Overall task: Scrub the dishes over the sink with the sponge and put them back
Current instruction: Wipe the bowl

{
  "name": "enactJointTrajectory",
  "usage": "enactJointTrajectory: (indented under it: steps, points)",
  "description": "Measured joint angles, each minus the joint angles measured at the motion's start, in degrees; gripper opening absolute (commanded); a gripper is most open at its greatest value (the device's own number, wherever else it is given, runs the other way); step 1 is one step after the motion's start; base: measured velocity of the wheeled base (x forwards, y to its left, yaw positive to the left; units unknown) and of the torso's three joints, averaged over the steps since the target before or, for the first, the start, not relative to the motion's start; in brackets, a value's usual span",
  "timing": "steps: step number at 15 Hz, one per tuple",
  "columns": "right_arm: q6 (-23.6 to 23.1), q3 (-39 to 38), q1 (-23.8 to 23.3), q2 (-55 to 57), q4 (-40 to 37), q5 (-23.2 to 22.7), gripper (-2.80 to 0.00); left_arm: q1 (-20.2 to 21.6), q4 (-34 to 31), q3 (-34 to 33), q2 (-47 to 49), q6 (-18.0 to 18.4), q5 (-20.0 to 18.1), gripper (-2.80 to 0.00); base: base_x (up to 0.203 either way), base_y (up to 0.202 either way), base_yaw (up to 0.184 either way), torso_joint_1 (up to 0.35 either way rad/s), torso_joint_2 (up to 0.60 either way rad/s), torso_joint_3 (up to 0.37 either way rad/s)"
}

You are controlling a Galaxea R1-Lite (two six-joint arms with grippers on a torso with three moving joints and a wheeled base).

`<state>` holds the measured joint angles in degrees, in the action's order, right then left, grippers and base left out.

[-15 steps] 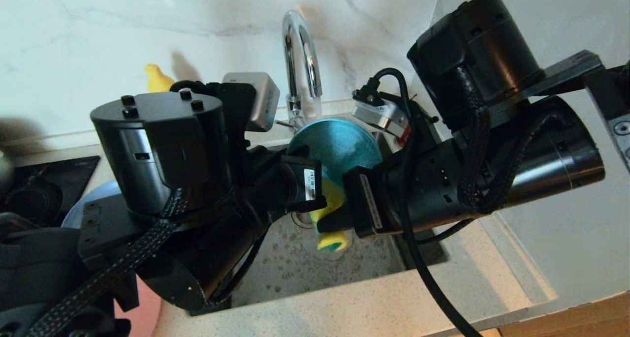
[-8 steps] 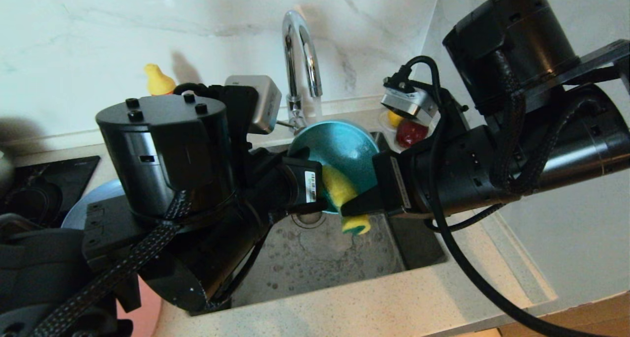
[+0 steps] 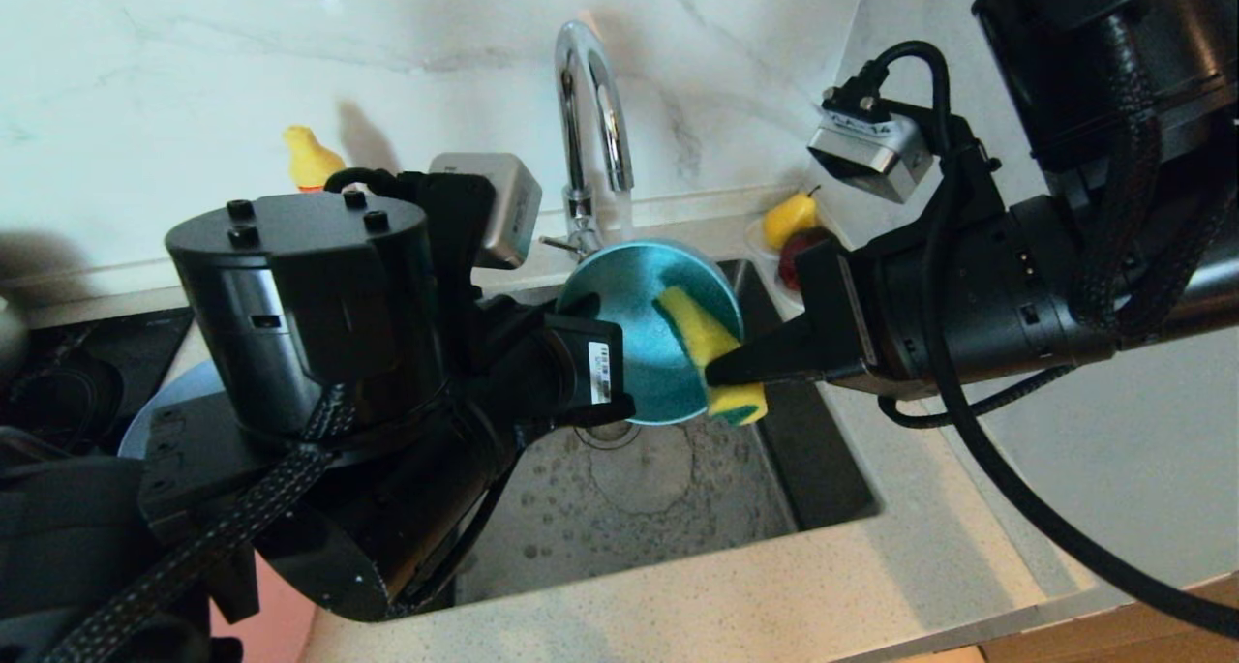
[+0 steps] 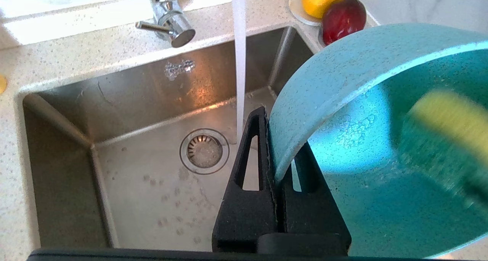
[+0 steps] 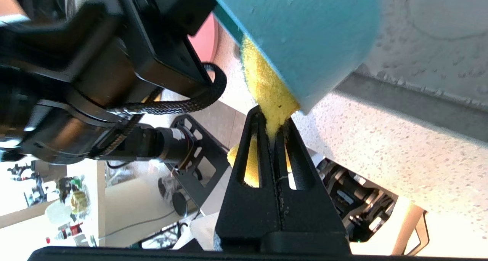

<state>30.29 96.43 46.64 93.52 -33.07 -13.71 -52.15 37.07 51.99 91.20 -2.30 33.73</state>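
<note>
My left gripper (image 3: 592, 310) is shut on the rim of the teal bowl (image 3: 639, 353), holding it tilted on edge above the sink (image 3: 639, 508). In the left wrist view its fingers (image 4: 280, 135) pinch the bowl (image 4: 381, 177) wall, one inside and one outside. My right gripper (image 3: 714, 373) is shut on the yellow sponge (image 3: 702, 334), which presses against the bowl's inner face near its right rim. The right wrist view shows the sponge (image 5: 263, 85) squeezed between the fingertips (image 5: 272, 120) and the bowl (image 5: 305, 32). A grey-blue plate (image 3: 160, 406) and a pink plate (image 3: 281, 595) lie at the left, mostly hidden by my left arm.
Water runs from the chrome faucet (image 3: 586, 111) in a stream (image 4: 239, 63) landing beside the drain (image 4: 204, 151). A saucer with a pear (image 3: 794, 220) and a red apple sits at the sink's back right corner. The black stovetop (image 3: 77, 373) is at the far left.
My right gripper has drawn the sponge up and to the right across the bowl, from its lower edge to near its right rim. The left gripper and bowl have barely moved.
</note>
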Motion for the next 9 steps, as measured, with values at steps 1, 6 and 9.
enactJointTrajectory:
  steps: [1, 6, 9]
  points:
    - [-0.01, 0.07, -0.16, -0.31, 0.04, 0.01, -2.80, 0.00, 0.07, -0.48, -0.14, -0.21, -0.02, -2.80, 0.000, 0.000, 0.000, 0.000, 0.00, 0.000]
    - [-0.21, 0.45, -0.72, -1.92, 0.20, 0.13, -2.80, 0.26, 0.71, -2.52, -0.62, -0.39, -0.11, -2.80, 0.000, 0.000, 0.000, 0.000, 0.00, 0.000]
    - [-0.16, -0.07, -0.78, -3.66, -0.05, 0.18, -2.80, 1.13, 0.71, -3.24, -0.54, -0.53, -0.08, -2.80, 0.000, 0.000, 0.000, 0.000, 0.00, 0.000]
